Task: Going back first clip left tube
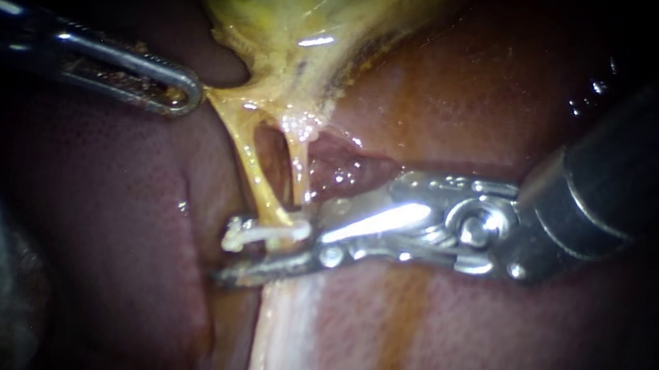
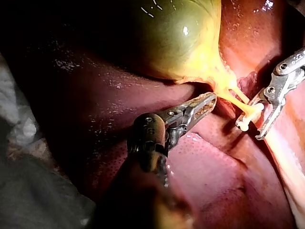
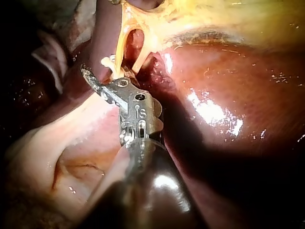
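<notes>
Right pincer open astride clip, left gripping gallbladder

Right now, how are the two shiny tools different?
The left instrument has its jaws shut on yellow tissue at the gallbladder; the right instrument has its jaws open. The left one's tissue is stretched taut; the right one's jaws straddle a white clip on the left tube. Both are shiny metal with two jaws.
</notes>
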You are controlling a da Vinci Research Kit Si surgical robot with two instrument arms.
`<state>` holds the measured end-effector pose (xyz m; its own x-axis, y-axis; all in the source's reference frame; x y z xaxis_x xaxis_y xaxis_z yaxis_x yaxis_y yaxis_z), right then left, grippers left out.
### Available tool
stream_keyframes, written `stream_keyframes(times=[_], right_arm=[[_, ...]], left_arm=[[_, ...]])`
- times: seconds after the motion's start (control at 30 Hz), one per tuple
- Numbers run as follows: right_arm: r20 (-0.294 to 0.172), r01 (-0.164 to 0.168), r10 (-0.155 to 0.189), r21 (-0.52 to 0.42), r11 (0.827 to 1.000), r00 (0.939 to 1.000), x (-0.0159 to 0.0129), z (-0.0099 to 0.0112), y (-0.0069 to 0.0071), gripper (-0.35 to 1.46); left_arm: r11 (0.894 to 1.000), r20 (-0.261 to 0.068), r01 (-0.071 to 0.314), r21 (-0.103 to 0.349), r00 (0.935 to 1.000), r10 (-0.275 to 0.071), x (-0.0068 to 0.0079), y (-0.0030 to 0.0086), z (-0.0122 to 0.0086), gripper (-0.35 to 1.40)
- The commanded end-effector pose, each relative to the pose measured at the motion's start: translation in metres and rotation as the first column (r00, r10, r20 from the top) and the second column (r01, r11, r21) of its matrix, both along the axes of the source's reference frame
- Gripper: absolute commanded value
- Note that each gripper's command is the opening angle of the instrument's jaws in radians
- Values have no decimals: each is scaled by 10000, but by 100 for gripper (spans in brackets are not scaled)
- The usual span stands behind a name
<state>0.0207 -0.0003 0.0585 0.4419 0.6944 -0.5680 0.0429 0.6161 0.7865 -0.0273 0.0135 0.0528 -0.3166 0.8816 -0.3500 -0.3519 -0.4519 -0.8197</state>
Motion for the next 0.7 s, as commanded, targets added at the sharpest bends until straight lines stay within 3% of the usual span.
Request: stream_keyframes(times=[0.03, 0.17, 0.47, 0.6, 0.7], right_arm=[[17, -235, 236, -317, 9992, 9997, -1, 1, 1, 47], [-76, -592, 587, -1248, 9904, 9982, -4, 4, 6, 50], [-385, -705, 627, -2544, 9645, 9973, -29, -3, 21, 50], [-661, -564, 367, -3272, 9433, 9971, -60, -16, 18, 50], [-666, -730, 523, -3628, 9290, 9964, -91, -30, 17, 50]], left_arm=[[10000, 0, 0, 1, 10000, 0, 0, 0, 0, -35], [10000, 0, 0, -1, 10000, 0, 0, 0, 0, -35], [10000, -2, 1, -4, 10000, -1, 0, -1, 0, -35], [10000, -2, 0, -7, 10000, 0, 0, -1, 1, -35], [10000, -2, 0, -10, 10000, 0, 0, -1, 2, -35]])
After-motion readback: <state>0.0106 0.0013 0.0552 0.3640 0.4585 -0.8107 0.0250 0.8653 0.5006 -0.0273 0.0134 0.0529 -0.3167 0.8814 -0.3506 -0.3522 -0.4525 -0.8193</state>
